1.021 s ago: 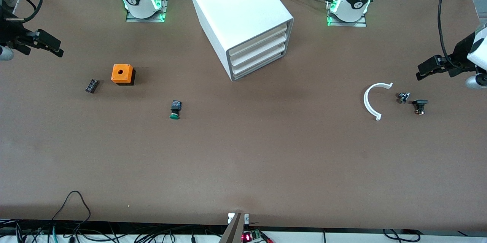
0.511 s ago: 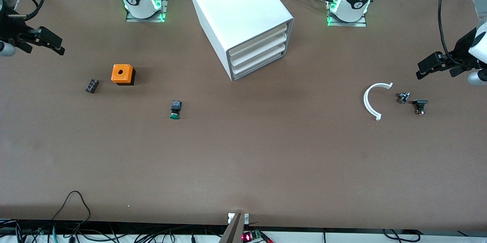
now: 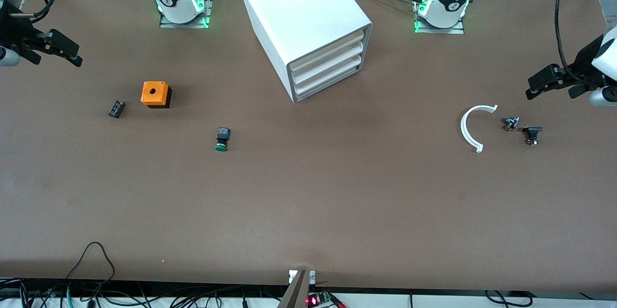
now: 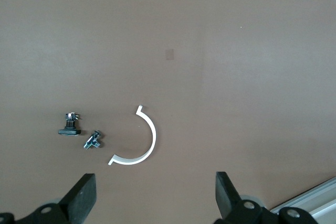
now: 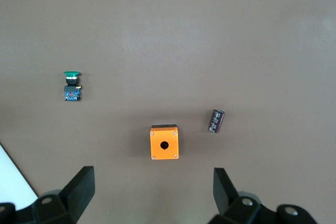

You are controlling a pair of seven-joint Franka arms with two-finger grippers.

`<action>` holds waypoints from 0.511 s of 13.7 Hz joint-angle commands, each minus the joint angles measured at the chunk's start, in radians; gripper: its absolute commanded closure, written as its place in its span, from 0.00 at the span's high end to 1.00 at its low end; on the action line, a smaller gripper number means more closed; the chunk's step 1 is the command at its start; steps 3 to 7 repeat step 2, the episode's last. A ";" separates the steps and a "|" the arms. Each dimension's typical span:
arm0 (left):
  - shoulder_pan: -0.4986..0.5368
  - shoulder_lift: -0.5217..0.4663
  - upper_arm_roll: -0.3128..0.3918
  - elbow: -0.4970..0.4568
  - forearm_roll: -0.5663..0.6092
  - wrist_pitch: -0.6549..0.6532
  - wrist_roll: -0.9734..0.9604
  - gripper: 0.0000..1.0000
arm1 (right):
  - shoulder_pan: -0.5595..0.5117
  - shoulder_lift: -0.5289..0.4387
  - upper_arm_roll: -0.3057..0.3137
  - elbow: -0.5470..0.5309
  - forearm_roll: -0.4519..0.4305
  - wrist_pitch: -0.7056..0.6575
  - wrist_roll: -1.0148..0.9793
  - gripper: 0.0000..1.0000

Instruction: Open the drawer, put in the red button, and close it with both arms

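White plastic cabinet (image 3: 303, 9) stands at the upper middle of the frame. All three drawers (image 3: 330, 64) are shut, and their fronts are angled down-frame toward the left arm's end of the surface. That slant favours the left arm for the pull, I'd say.

Both arms are well apart from the cabinet. The left pincer (image 3: 530, 92) hangs at mid-height by its edge of the frame, fingers spread wide and empty. The right pincer (image 3: 74, 57), likewise agape, is over the surface above the orange box (image 3: 155, 93).

I can't pick out a red cap. A small black piece (image 3: 532, 133) just below the left pincer may be the red button, but I can't tell. The green button (image 3: 221, 140) lies mid-frame.
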 commanded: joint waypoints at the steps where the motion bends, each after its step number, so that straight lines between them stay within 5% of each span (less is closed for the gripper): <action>1: 0.004 0.001 0.002 0.016 -0.019 -0.014 0.033 1.00 | 0.001 -0.019 -0.003 -0.019 0.008 0.008 -0.020 1.00; 7: 0.004 0.001 0.002 0.016 -0.019 -0.014 0.033 1.00 | 0.001 -0.019 -0.003 -0.019 0.008 0.006 -0.022 1.00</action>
